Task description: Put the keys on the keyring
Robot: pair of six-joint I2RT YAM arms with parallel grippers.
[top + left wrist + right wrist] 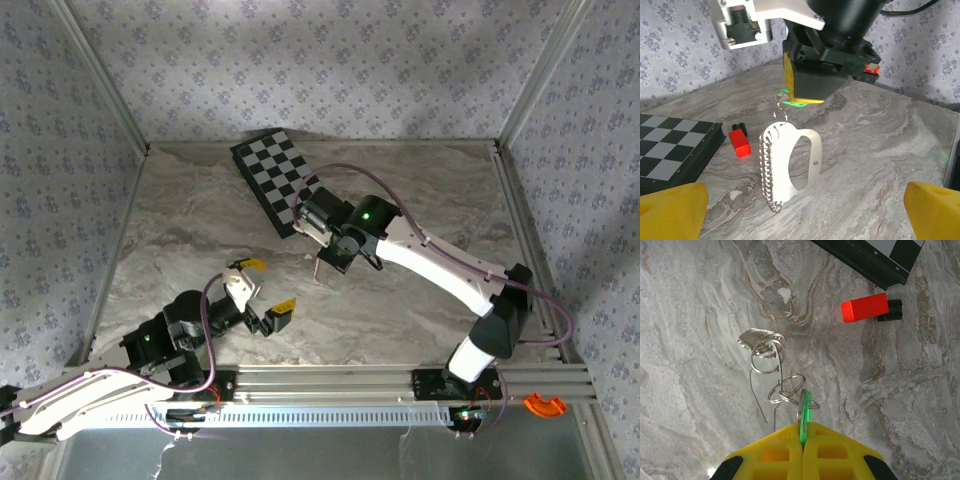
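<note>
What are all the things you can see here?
grey marbled table: one, grey, beneath everything
black-and-white checkerboard: one, far side of the table
red-and-black block: one, beside the checkerboard
green-headed metal key: one, green, held above the table
silvery metal keyring loops: many, silver, hanging under the key
orange plastic piece: one, orange, near frame, right side
left gripper: one, yellow tips, open, empty
right gripper: one, yellow tips, shut on the key

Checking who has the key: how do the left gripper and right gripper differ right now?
The left gripper is wide open; the right gripper is shut. The left gripper holds nothing; the right gripper pinches the green-headed key, with the keyring dangling from it. The left gripper points across the table; the right gripper points down at it. Both have yellow fingers.
</note>
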